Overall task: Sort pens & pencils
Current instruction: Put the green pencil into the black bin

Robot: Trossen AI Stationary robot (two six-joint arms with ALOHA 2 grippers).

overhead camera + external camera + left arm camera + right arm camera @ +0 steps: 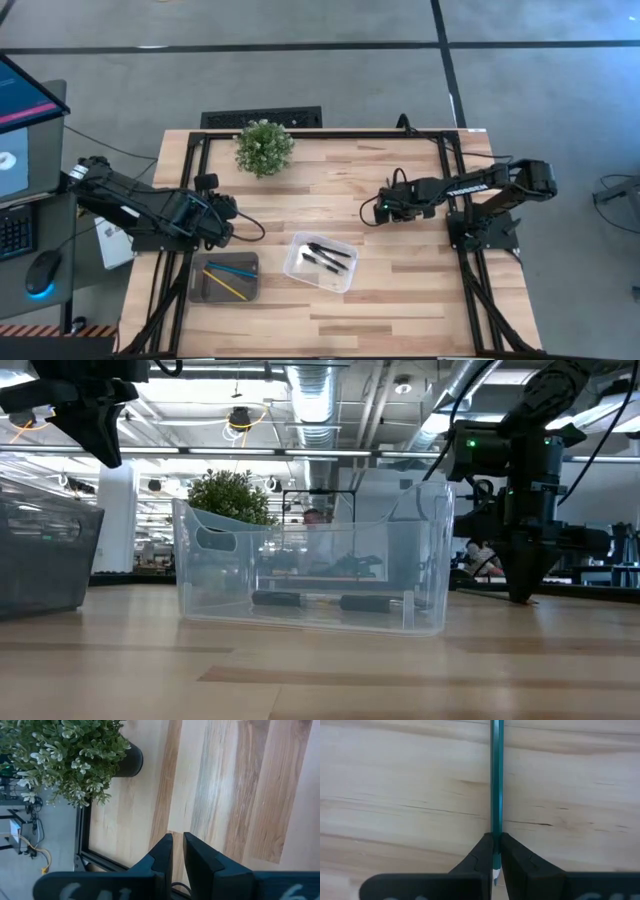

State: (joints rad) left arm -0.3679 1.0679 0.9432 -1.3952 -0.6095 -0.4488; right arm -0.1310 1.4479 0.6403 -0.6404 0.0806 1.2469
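Gripping a teal pencil (497, 780) over pale wood table (400, 290), right tool (496, 851); left tool (178, 851) nearly closed, empty.

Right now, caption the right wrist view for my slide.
Right hand shut on a teal pencil over the table.

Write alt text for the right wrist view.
The right gripper is shut on a thin teal pencil, whose shaft runs straight ahead over the pale wooden table. The dark fingers pinch it near its white end.
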